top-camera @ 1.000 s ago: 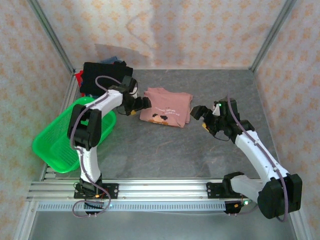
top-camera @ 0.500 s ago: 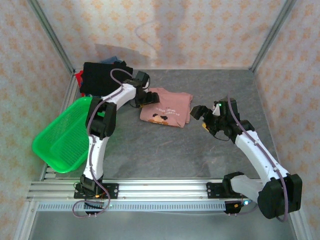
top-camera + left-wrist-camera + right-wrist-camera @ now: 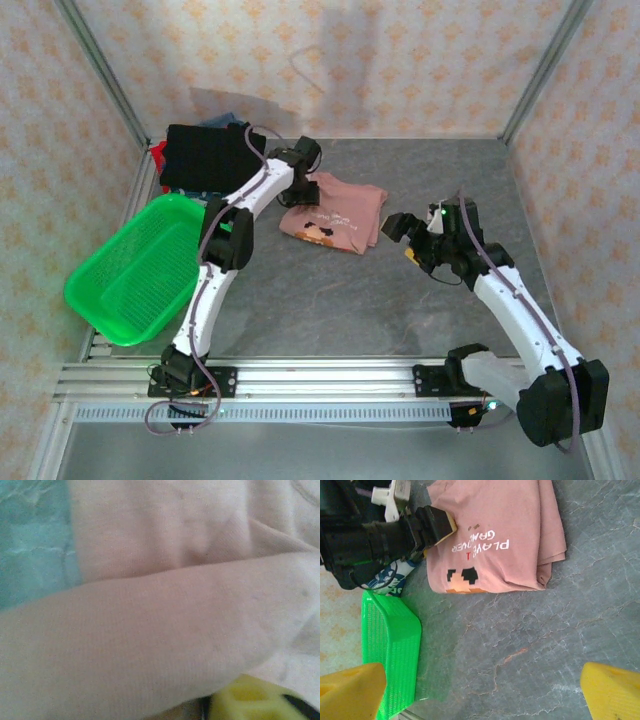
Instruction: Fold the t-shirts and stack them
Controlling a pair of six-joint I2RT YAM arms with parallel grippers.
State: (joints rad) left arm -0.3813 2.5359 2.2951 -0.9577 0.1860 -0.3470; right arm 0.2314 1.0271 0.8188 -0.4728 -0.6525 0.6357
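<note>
Top external view: the pink t-shirt (image 3: 335, 213) is lying folded flat on the bench (image 3: 400, 310), near mid-width and toward the far side, with its print facing up. The left hand (image 3: 302, 190) is resting against the shirt's far left corner. In the left wrist view a thick roll of pink fabric is bulging just above one yellow finger (image 3: 245, 702), but the gap between the jaws is hidden, so it cannot be told whether this hand is gripping the cloth or only pressing on it. The right hand (image 3: 407, 238) is hovering just beside the shirt's right edge, apart from it, with its jaws standing wide and holding nothing. A pile of folded shirts (image 3: 203, 157), black on top, is sitting in the far left corner, and the green basket (image 3: 130, 275) is lying in front of it. Handling judgement: the shirt is looking light, soft and limp, with no stiffness of its own, so a lift by one corner is likely to let the folded layers sag and slide apart. The knit is probably giving the pads good friction and is not fragile. The better hold is probably a pinch through all layers at a folded edge, ideally at two points along one side and low against the bench, so that the bundle is travelling to the pile as one piece.
</note>
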